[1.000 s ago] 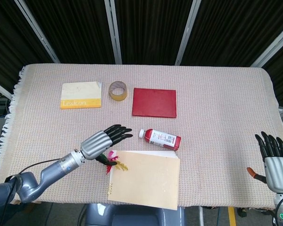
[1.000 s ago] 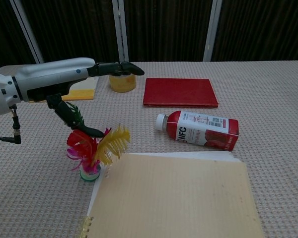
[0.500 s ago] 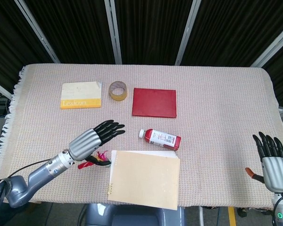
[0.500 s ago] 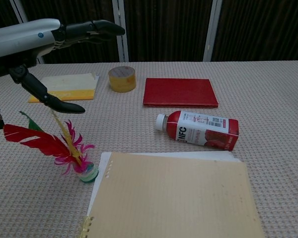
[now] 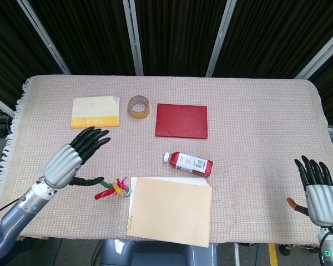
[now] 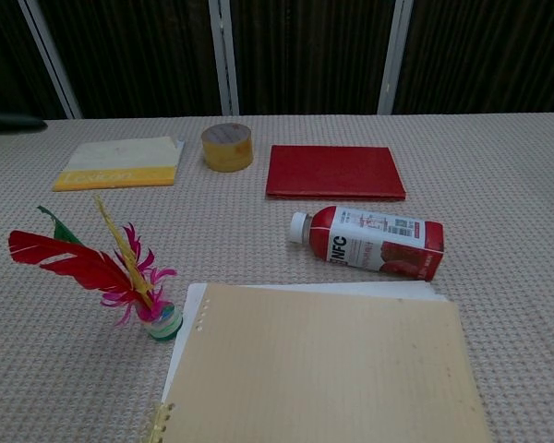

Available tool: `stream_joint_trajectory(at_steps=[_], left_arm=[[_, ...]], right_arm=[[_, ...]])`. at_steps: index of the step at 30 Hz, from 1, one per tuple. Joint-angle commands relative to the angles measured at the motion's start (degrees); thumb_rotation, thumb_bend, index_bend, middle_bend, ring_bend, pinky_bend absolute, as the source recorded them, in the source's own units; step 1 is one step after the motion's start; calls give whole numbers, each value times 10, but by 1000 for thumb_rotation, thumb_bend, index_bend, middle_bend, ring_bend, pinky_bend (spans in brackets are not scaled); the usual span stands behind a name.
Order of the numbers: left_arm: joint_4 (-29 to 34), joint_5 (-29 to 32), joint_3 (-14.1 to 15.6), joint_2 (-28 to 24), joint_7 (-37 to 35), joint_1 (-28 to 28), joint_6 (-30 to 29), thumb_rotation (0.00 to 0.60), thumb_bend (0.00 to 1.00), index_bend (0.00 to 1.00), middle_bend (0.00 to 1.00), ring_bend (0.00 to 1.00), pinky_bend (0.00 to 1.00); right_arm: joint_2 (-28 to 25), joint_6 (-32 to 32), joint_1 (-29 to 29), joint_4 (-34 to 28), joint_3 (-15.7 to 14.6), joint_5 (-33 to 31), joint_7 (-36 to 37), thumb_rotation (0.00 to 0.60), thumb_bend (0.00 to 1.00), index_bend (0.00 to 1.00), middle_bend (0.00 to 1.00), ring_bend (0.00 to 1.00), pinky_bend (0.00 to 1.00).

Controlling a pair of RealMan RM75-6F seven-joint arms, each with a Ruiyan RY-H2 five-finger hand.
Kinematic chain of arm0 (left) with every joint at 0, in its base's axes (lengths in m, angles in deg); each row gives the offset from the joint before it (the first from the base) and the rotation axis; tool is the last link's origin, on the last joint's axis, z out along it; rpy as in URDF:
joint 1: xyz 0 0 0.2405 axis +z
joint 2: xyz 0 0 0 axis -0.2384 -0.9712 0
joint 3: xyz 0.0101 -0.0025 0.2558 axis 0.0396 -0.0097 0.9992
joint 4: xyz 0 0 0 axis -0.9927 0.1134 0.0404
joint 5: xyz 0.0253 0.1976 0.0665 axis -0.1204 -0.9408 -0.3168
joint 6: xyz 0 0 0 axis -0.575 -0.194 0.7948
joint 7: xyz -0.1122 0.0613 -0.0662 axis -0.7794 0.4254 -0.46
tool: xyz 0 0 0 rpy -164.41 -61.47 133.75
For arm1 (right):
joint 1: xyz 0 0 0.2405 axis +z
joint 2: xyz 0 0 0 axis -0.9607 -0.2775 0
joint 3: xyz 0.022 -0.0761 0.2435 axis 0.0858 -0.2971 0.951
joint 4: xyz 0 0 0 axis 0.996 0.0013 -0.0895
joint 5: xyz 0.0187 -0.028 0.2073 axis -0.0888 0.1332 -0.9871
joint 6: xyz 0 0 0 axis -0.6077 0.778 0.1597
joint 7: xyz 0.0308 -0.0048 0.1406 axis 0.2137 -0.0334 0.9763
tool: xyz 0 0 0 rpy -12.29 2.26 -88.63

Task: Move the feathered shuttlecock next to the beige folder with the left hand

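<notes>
The feathered shuttlecock [image 5: 114, 189] [image 6: 111, 273] stands on its round base just left of the beige folder [image 5: 171, 211] [image 6: 328, 368], its red, yellow, pink and green feathers leaning left. My left hand [image 5: 71, 160] is apart from it, up and to the left, with fingers spread and nothing in it. In the chest view only a dark fingertip [image 6: 9, 120] shows at the left edge. My right hand [image 5: 318, 191] hangs open at the table's near right corner, holding nothing.
A red-labelled bottle [image 5: 188, 163] [image 6: 374, 241] lies above the folder. Further back are a red book [image 5: 181, 120] [image 6: 333, 172], a tape roll [image 5: 139, 106] [image 6: 227, 147] and a yellow-and-white booklet [image 5: 95, 112] [image 6: 120, 163].
My left hand let go of the shuttlecock and drew back up and to the left. The shuttlecock's feathers sprang out and it now stands free beside the folder. The right hand barely moved.
</notes>
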Motion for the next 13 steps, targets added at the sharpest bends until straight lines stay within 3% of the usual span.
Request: stream_joint_trajectory(at_steps=[1,3,7,10,13], left_arm=[[77,91,35,-69,176,129,-75,567,155,0,0,0,0],[93,129,48,-68,244,182,-111,568,153,0,0,0,0],[71,171,51,-11,338,251,-162,569,152,0,0,0,0],[46,183,33,32,340,273,-182,569,152,0,0,0,0],[30,180,15,43,344,273,-182,569,153,0,0,0,0]], right_arm=[[-3,4,0,2,1,-5,8,600,86,0,0,0,0],[-6,11,2,2,1,-11,14,600,85,0,0,0,0],[-9,23,5,0,0,-14,18,600,85,0,0,0,0],[-9,24,6,-2,-2,-9,17,600,85,0,0,0,0],[-9,23,7,-3,-4,-5,15,600,85,0,0,0,0]])
